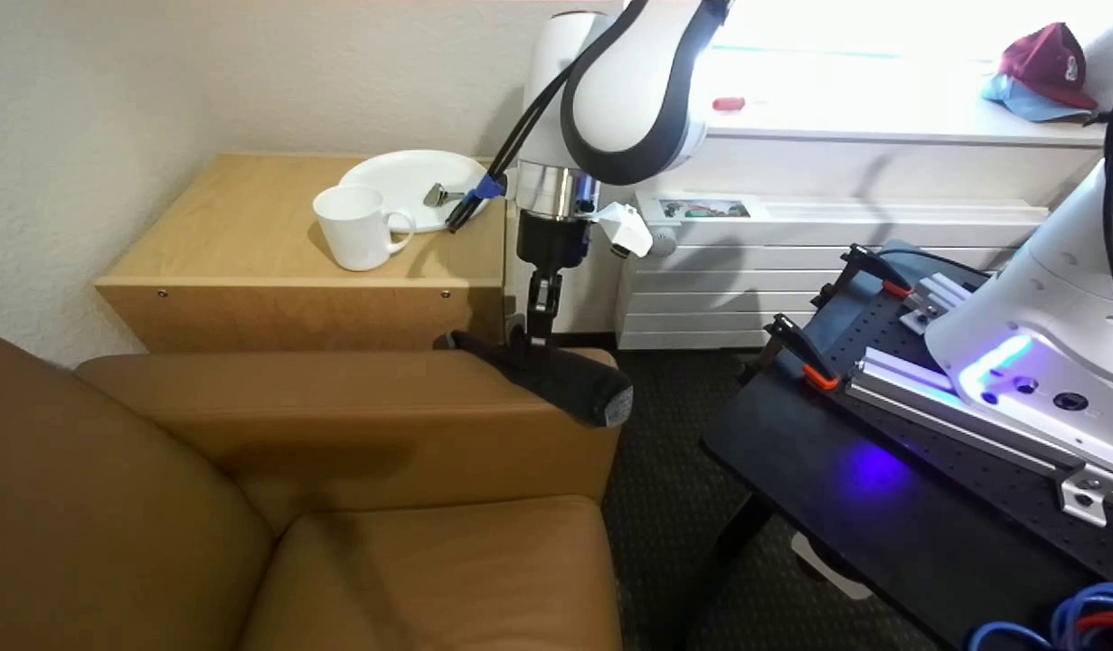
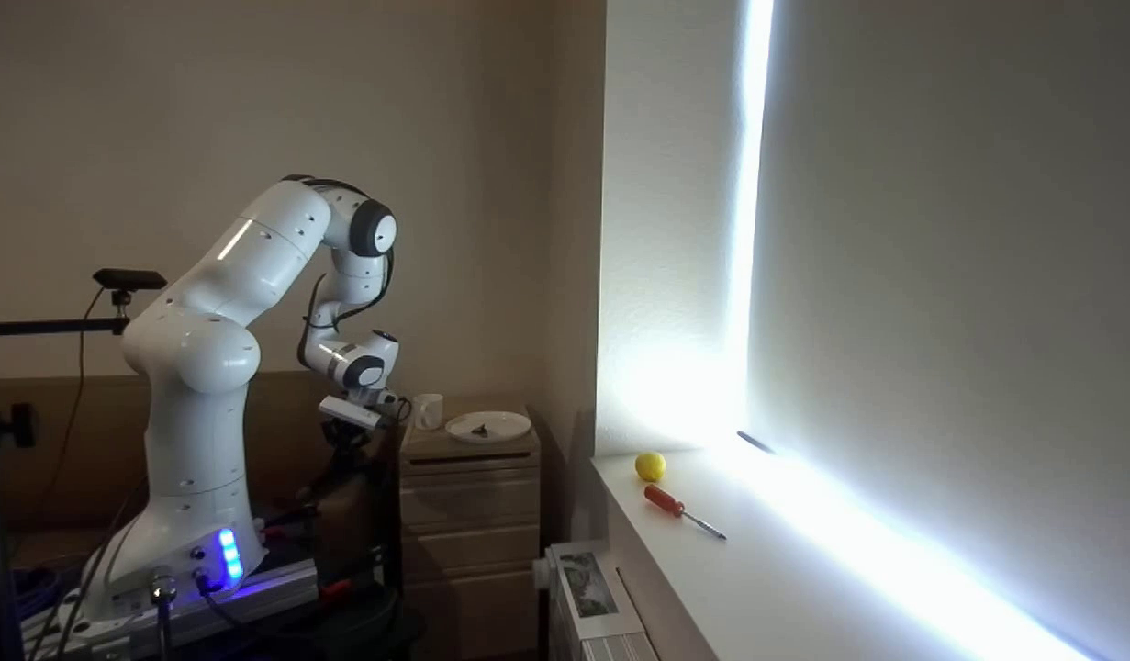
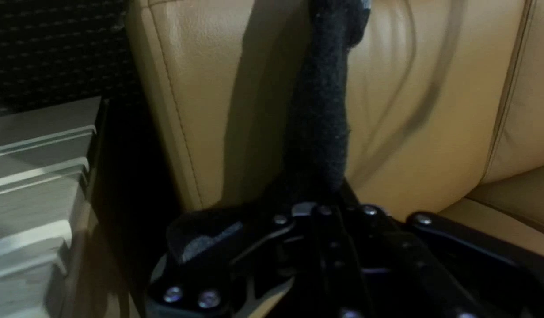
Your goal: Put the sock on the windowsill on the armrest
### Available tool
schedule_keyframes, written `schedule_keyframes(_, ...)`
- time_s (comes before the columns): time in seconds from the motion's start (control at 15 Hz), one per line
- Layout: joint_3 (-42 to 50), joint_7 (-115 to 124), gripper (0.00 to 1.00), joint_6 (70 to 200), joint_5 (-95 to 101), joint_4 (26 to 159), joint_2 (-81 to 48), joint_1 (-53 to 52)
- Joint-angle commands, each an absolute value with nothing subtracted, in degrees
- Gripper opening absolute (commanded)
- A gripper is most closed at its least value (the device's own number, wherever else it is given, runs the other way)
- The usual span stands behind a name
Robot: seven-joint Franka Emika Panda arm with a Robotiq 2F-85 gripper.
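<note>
The sock point(image 1: 579, 380) is a limp dark grey cloth with a lighter grey end. My gripper point(image 1: 529, 345) points down and is shut on the sock's middle, with cloth sticking out on both sides. The brown padded armrest point(image 1: 339, 384) lies behind and below the sock near its front end. In the wrist view the sock point(image 3: 322, 92) extends from the fingers point(image 3: 318, 198) over the armrest point(image 3: 201, 97) and casts a shadow on it. I cannot tell whether it touches. The fingertips are dark and partly hidden by cloth. The bright white windowsill point(image 1: 863, 99) also shows in an exterior view point(image 2: 702, 588).
A light wooden cabinet point(image 1: 240, 226) behind the armrest bears a white mug point(image 1: 350, 228) and a white plate point(image 1: 375, 172). A red screwdriver point(image 2: 664, 500) and a lemon point(image 2: 650, 466) lie on the windowsill, and a dark red cap point(image 1: 1044, 68). A black table point(image 1: 791, 479) carries the robot base.
</note>
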State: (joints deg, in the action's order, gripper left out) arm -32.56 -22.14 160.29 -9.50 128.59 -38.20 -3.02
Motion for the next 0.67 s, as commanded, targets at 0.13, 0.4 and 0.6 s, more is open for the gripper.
schedule_keyframes(0.13,-33.9,-21.7,0.01,159.0,-9.3,126.6,-42.2,-1.2)
schedule_keyframes(0.4,-34.2,-20.5,0.37,159.4,-9.6,126.0,-41.9,-1.1)
schedule_keyframes(0.6,-34.0,-19.4,0.58,158.8,-9.4,126.4,-40.1,-1.7)
